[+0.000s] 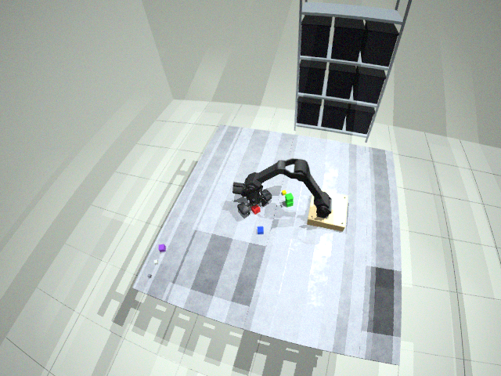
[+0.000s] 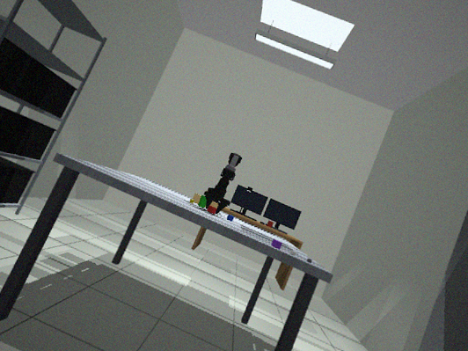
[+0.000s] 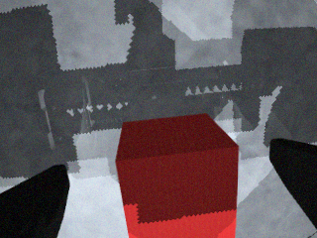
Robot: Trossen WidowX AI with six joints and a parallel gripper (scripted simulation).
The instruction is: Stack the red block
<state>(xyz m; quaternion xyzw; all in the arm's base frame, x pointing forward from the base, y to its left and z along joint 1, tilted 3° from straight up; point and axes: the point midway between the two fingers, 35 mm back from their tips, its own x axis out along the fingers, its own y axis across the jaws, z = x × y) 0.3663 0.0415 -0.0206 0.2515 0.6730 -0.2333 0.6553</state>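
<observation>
The red block (image 1: 256,209) (image 2: 212,209) (image 3: 179,180) sits on the table, its top dark with shadow in the wrist view. My gripper (image 1: 254,203) (image 3: 171,162) is open and low over the red block, with one finger on each side of it. In the wrist view there is a gap between the block and each finger. The green tower (image 1: 289,200) (image 2: 202,201) stands upright between the red block and the arm's base, and looks like two blocks stacked. It is out of the wrist view.
A yellow block (image 1: 283,192) (image 2: 192,200) lies close beside the tower. A blue block (image 1: 260,229) (image 2: 230,218) lies near the red one. A purple block (image 1: 162,247) (image 2: 276,244) and two tiny blocks are near the table's edge. The arm stands on a wooden base (image 1: 339,204).
</observation>
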